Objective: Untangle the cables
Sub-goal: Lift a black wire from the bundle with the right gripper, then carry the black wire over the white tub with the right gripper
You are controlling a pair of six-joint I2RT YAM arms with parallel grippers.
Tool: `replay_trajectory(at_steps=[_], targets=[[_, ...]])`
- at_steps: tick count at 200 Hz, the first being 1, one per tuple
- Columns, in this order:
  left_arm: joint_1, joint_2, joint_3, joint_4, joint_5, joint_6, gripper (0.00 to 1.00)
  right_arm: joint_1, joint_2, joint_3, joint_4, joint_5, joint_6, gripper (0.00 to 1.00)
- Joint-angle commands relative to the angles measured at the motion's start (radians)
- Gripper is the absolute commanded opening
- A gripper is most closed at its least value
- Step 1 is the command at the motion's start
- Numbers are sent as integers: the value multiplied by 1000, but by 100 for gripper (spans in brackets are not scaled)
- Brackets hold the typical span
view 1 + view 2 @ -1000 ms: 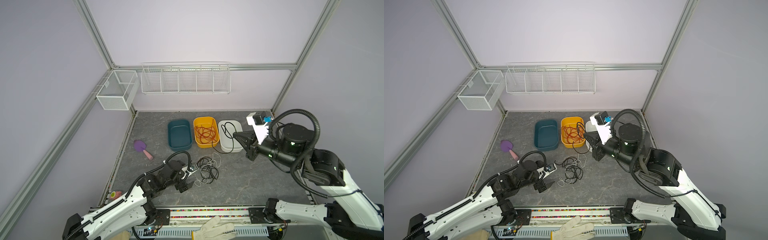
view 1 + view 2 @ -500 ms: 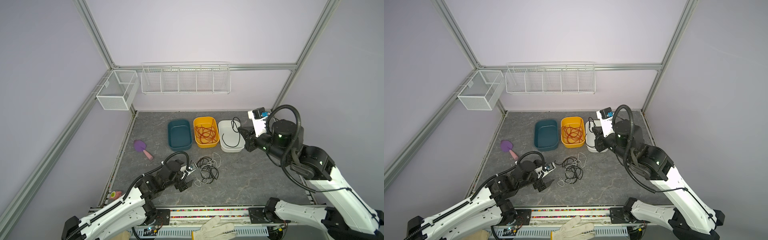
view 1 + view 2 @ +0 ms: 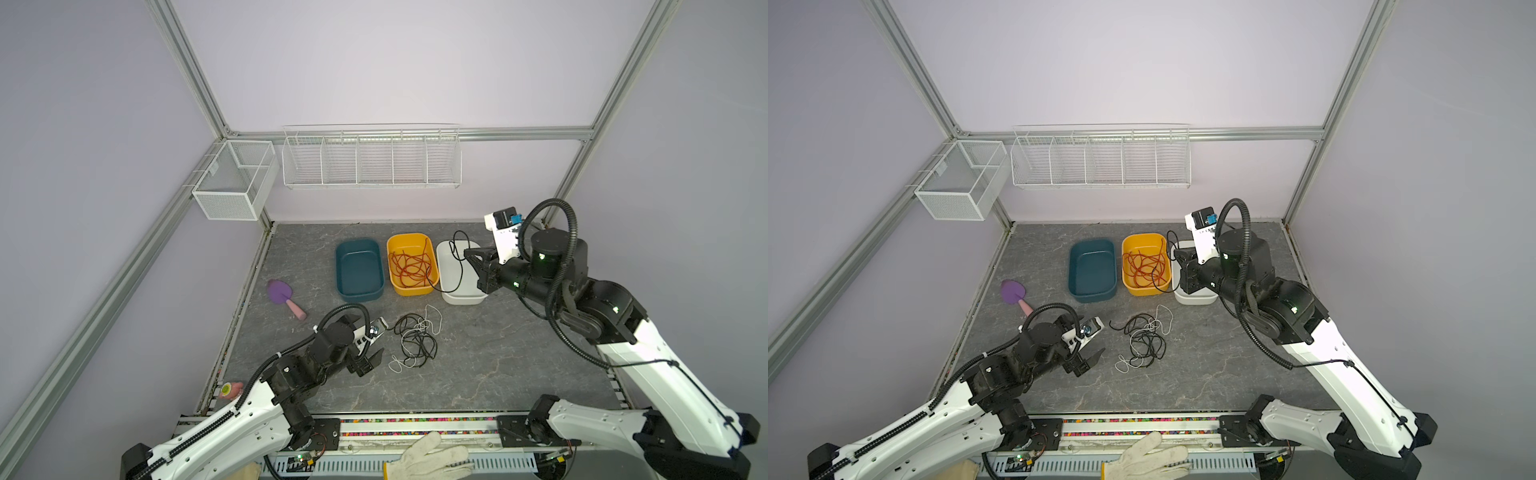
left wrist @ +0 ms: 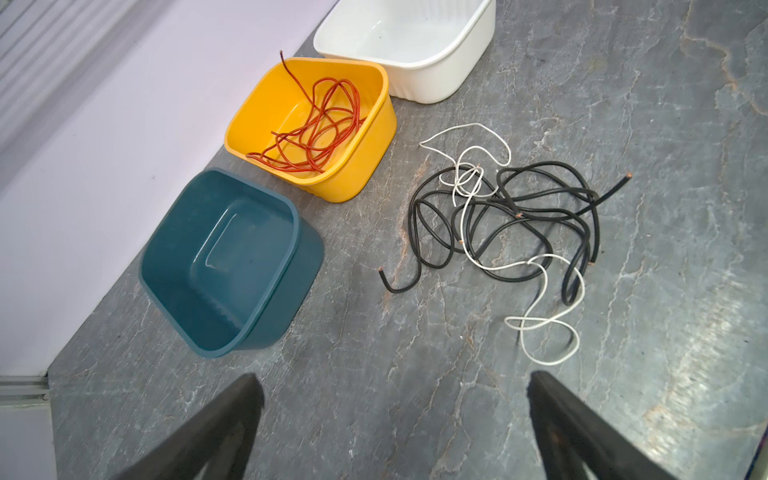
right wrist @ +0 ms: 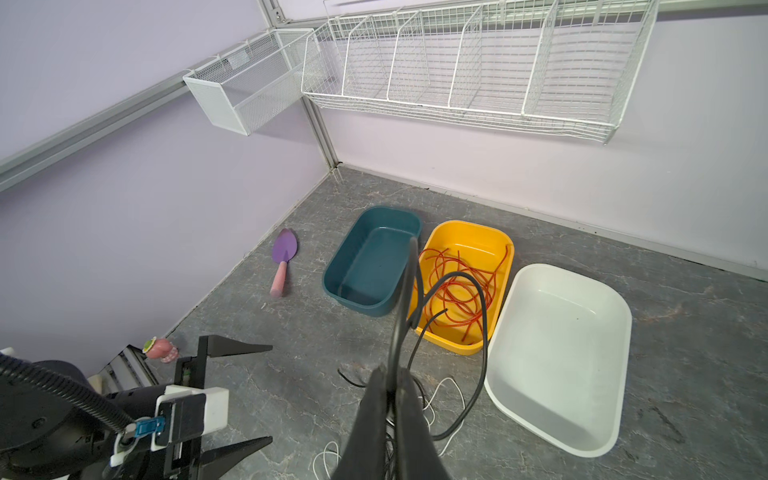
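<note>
Black string-thin cable (image 5: 484, 328) loops from clamped right end effector (image 5: 390, 380).

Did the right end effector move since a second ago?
Yes. The right end effector, shut on a black cable, has moved toward the back wall, farther along the white bin.

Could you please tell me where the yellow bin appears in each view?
In a top view: yellow bin, middle of three bins, holding red-orange cables.
In a top view: yellow bin, also middle.
Left wrist: yellow bin, middle.
Right wrist: yellow bin, middle.
Shared landmark: teal bin beside it.
</note>
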Motion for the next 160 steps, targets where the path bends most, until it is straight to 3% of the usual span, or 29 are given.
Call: replay_trajectory(at_steps=[1, 115, 160], targets=[[-3, -31, -15, 27, -28, -2, 99, -7, 9, 14, 42, -45, 10, 7], [-3, -105, -34, 66, -207, 21, 99, -8, 118, 93, 69, -203, 25, 7], [-4, -110, -39, 71, -202, 27, 99, -6, 157, 127, 65, -160, 34, 7]])
